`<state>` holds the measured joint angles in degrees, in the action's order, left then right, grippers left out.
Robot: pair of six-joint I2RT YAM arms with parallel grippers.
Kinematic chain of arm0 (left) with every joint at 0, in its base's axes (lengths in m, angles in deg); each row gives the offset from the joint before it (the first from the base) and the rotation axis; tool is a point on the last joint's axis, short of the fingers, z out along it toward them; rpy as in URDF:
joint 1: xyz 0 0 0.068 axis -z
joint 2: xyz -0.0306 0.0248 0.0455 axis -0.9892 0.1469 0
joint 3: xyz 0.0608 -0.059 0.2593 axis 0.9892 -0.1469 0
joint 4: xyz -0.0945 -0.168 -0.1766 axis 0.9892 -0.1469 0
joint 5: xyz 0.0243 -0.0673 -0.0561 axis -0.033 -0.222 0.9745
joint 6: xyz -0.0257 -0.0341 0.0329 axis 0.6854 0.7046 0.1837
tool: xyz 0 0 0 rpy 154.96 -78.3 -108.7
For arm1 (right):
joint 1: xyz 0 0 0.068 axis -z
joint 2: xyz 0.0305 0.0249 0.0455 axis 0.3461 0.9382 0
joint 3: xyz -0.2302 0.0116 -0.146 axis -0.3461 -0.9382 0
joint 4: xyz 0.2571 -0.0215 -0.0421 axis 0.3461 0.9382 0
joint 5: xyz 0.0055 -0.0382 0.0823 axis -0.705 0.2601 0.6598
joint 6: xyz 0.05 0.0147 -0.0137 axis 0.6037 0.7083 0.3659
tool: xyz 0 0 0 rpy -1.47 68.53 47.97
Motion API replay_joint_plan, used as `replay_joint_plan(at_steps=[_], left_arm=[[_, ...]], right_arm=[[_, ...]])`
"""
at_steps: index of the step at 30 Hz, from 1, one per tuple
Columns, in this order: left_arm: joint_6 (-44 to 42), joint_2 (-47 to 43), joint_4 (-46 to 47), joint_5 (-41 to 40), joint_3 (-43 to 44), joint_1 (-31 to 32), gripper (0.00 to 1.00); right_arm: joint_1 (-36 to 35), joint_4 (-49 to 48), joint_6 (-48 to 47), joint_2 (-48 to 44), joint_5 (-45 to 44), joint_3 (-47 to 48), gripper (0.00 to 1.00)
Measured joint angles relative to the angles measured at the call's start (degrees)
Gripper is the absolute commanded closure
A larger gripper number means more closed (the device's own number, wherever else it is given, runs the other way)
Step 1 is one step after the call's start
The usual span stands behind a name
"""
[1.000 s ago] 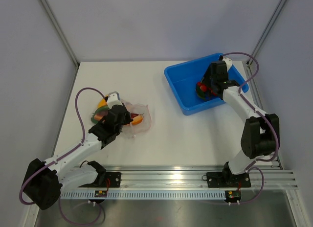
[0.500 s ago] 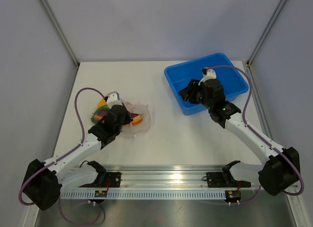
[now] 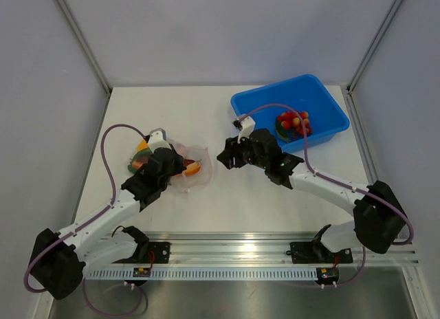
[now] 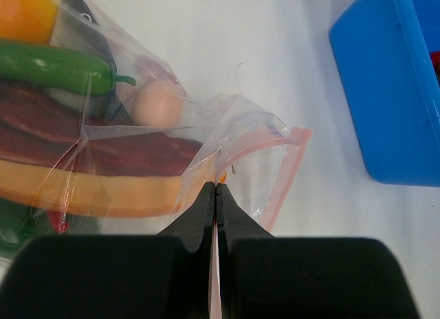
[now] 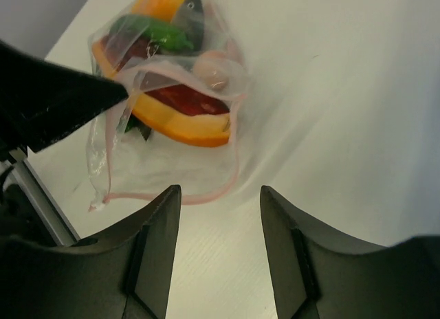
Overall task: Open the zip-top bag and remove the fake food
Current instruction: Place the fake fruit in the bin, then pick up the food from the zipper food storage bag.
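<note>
The clear zip-top bag [image 3: 196,169] lies left of centre on the white table, its mouth with the pink zip strip gaping open. My left gripper [image 3: 180,169] is shut on one lip of that strip [image 4: 216,188]. Fake food is still inside: an orange wedge [image 5: 182,123], a green piece [image 5: 148,30], a pale egg [image 4: 157,102] and a grey fish [image 5: 192,9]. My right gripper [image 3: 223,156] hovers open just right of the bag's mouth, empty [image 5: 220,190]. More fake food, red tomatoes and a green piece [image 3: 292,123], sits in the bin.
The blue rectangular bin [image 3: 323,102] stands at the back right, and its corner shows in the left wrist view [image 4: 385,92]. A metal rail [image 3: 240,247] runs along the table's near edge. Grey walls close in the table's sides and back.
My right arm has swung left from the blue bin to the bag's mouth, leaving red and green food in the bin. The left gripper has kept its hold on the bag.
</note>
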<state>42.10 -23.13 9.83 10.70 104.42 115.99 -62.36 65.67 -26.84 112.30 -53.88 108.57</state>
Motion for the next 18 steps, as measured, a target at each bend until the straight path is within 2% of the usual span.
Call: replay_joint_plan(at_steps=[4,18], left_arm=[[0.04,-0.90,-0.04,0.20,0.00,0.00,1.00],[0.44,-2.49,-0.04,3.56,-0.15,0.00,1.00]], right_arm=[[-5.31,0.02,-4.72,3.98,-1.53,1.33,0.44],[-9.60,-6.45,-12.90,13.16,-1.81,2.51,0.46]])
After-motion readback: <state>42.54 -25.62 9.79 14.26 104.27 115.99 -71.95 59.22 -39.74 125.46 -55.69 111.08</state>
